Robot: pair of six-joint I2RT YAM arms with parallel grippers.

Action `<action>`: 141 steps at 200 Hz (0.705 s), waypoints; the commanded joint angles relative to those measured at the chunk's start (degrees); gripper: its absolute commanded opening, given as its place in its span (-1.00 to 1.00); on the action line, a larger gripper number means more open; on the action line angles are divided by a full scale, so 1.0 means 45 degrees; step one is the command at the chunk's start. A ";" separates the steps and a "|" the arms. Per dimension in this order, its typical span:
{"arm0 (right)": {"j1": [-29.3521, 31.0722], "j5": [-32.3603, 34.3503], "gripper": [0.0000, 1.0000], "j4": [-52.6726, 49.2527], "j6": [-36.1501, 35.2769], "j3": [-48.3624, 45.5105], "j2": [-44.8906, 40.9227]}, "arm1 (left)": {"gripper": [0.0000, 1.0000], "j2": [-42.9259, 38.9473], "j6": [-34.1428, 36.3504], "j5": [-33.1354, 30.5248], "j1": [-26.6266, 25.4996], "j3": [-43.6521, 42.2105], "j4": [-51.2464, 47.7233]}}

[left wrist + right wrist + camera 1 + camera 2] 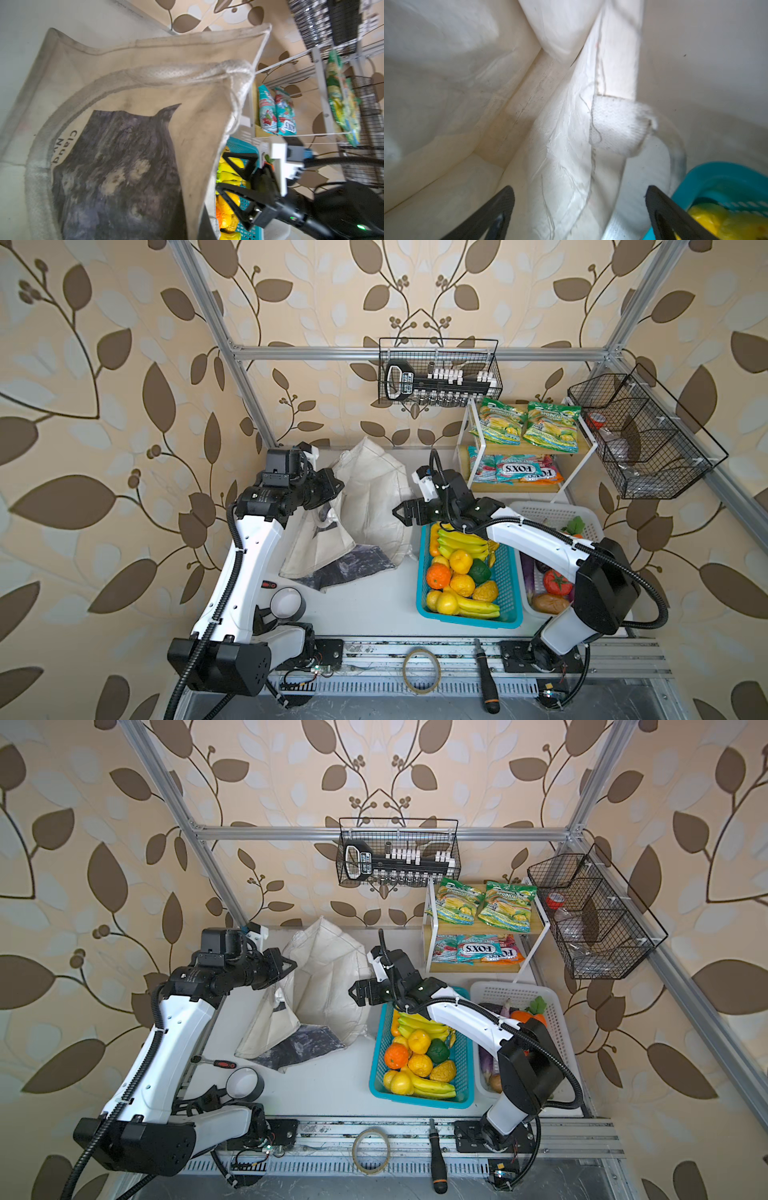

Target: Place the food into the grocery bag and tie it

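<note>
Here we are at the blue basket point(508, 572) point(463, 1052), and the grocery bag point(370, 489) point(328, 973) point(145, 93) point(467, 93) slumps on the table just beside it, on the left arm's side. Its mouth gapes toward the basket and its dark grey front panel slopes down to the tabletop. The left claw point(338, 486) point(293, 964) is pinched tight on the bag's rim, on the side farthest from the basket, and the cloth rises up to those closed tips. Its own wrist camera shows the grey panel close up and a white strap point(187, 70) running across the cloth. Now the right claw point(401, 515) point(356, 992) point(222, 171) point(580, 191): it hangs just off the blue basket's far corner, between basket and bag, with its jaws spread wide and nothing between them. Its wrist view looks straight past the two black fingers point(506, 197) at the pale lining and an inner seam of the bag. And the food? The orange point(438, 576) point(395, 1056) sits inside the blue basket among bananas point(461, 541) point(419, 1025) and other fruit. The eggplants point(486, 1067) lie in the white basket point(552, 514) point(507, 990), just beside the blue one on the side away from the bag and partly hidden under the right arm. The two snack packets point(496, 423) point(457, 900) lie flat side by side on the top shelf of the rack point(473, 969) behind the blue basket, well apart from the bag.
</note>
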 commanded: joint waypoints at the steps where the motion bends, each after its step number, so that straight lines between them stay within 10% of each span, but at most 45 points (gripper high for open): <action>1: -0.0112 -0.1294 1.00 0.1164 0.0623 -0.0054 0.0196 | -1.00 -0.0729 -0.1146 0.1553 0.0004 0.0048 0.2035; 40: -0.0257 -0.1662 0.75 0.2057 0.0866 -0.0499 0.0171 | -1.00 -0.1372 -0.1501 0.1439 0.0285 -0.0074 0.2191; 50: -0.0281 -0.2092 0.13 0.2567 0.1016 -0.0553 0.0166 | -1.00 -0.1455 -0.1677 0.1590 0.0291 -0.0321 0.2472; 60: -0.0331 -0.2424 -1.00 0.2590 0.1143 -0.0401 0.0185 | -1.00 -0.1408 -0.1582 0.1545 0.0306 -0.0432 0.2358; 141: -0.0964 0.1201 -1.00 -0.5188 -0.1344 0.2106 -0.0895 | -1.00 -0.0525 0.1496 -0.3007 0.2050 0.2023 -0.1824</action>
